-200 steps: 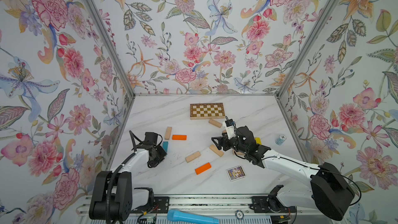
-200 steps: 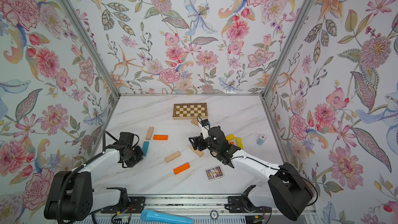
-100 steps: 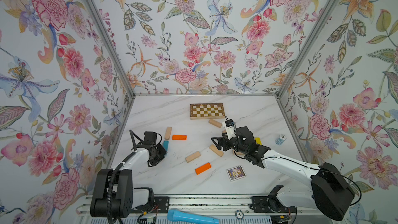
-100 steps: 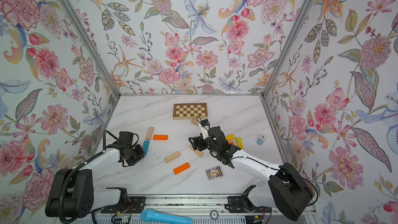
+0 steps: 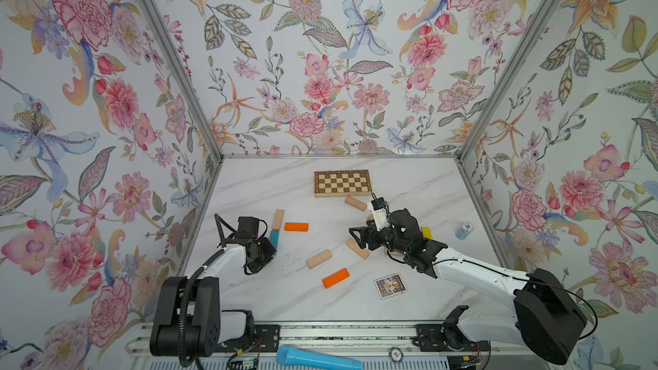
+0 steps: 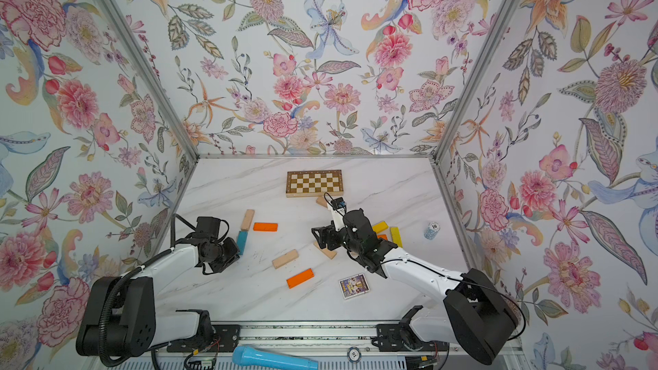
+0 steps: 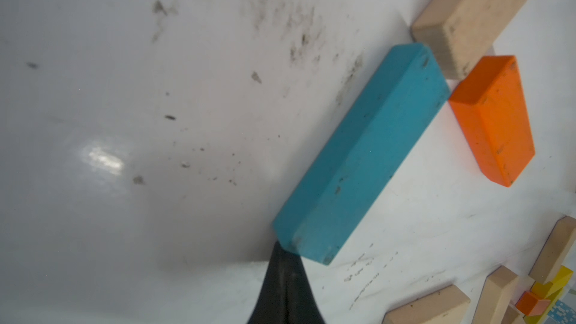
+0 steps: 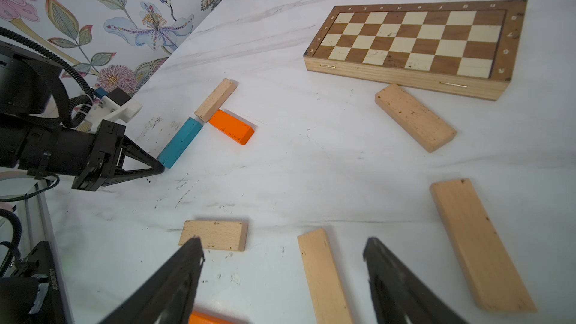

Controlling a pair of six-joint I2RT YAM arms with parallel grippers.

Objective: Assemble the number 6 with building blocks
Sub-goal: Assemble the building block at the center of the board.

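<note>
The left gripper [image 8: 154,167] is clenched to a single point with nothing in it. That point presses the near end of the teal-blue block [image 7: 364,151], which lies flat on the surface [image 5: 292,300] on the left arm's side. The block's far end sits at the corner where a pale wooden block [image 8: 216,99] and an orange block [image 8: 231,127] meet, seemingly the start of the 6's spine and a crossbar.

This looks like a nudge into line. Push slowly along the block's long axis, through the middle of its end face (an off-centre push will swing it). Stop as soon as end meets end, or the two neighbours will be shoved askew.

The right gripper [image 8: 283,243] hangs spread and empty over a plain wooden bar [image 8: 324,275] and is best left waiting there.
</note>
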